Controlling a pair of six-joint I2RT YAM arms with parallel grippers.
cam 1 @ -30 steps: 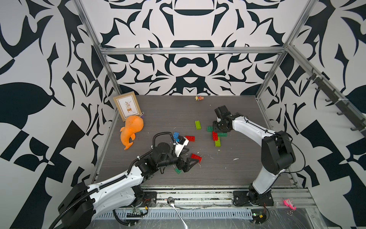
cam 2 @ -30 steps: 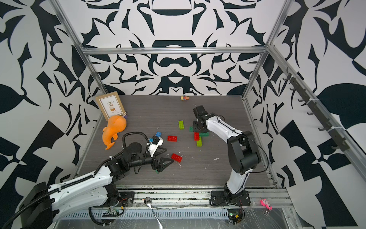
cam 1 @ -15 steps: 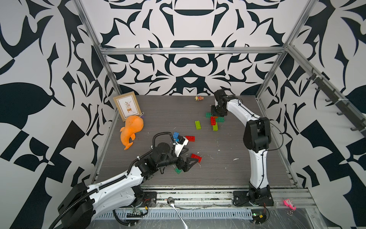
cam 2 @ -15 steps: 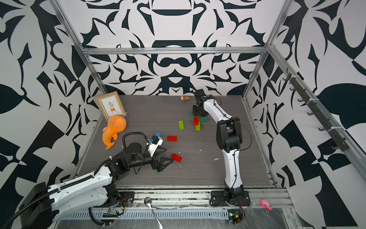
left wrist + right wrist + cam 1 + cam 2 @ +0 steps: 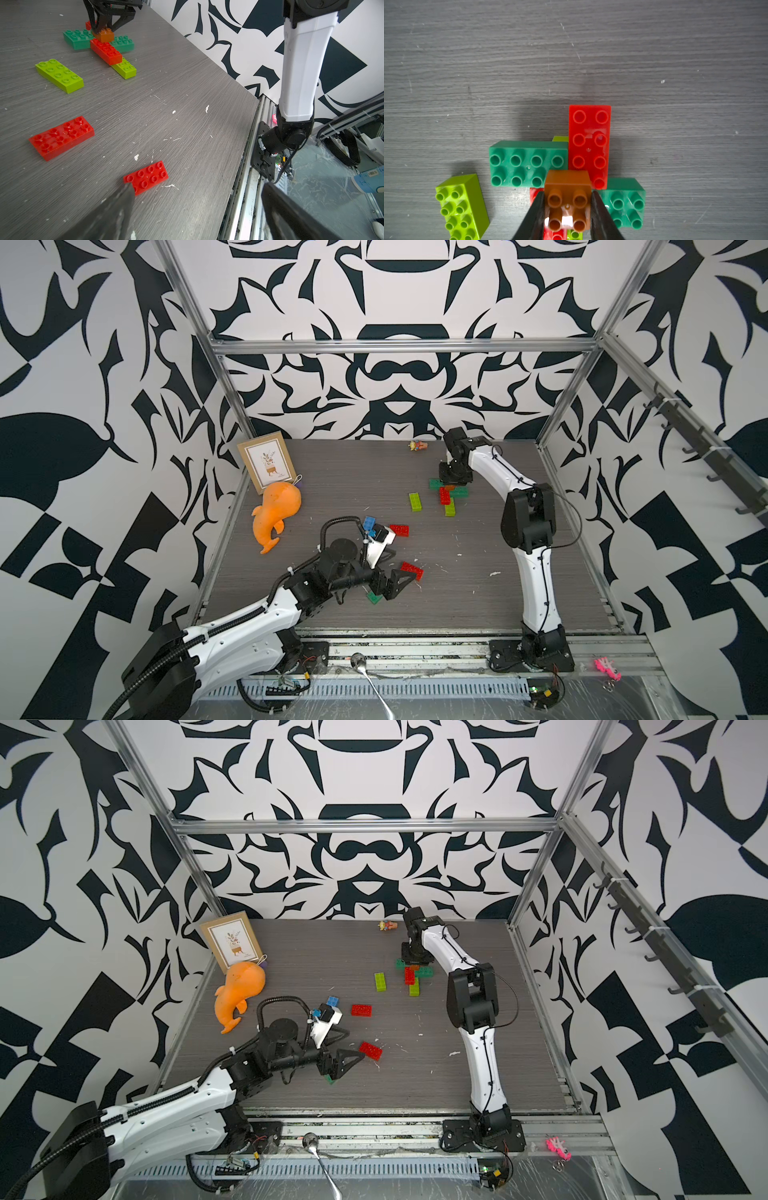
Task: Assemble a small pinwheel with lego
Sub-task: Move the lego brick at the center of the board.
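Bright, even light from overhead; shadows soft & short in both top views. Wide-angle stretch at edges: frame posts (image 5: 193, 302) lean out toward 10 & 2 o'clock. Close to lens, left gripper (image 5: 197, 187) fingers (image 5: 108, 214) blur. Right wrist pic sharp; white glare spot on orange brick (image 5: 568, 203), soft shadow on table (image 5: 539, 120).

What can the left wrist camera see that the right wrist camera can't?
Only the left wrist camera: one loose red brick, a second red brick by the open left tool, and the right arm's white body.

Only the right wrist camera: all four bumps on the orange brick, seen from above.

Both: the right tool pinching that orange brick in the middle of the cross of green bricks and the top red brick, plus a loose lime brick beside it.
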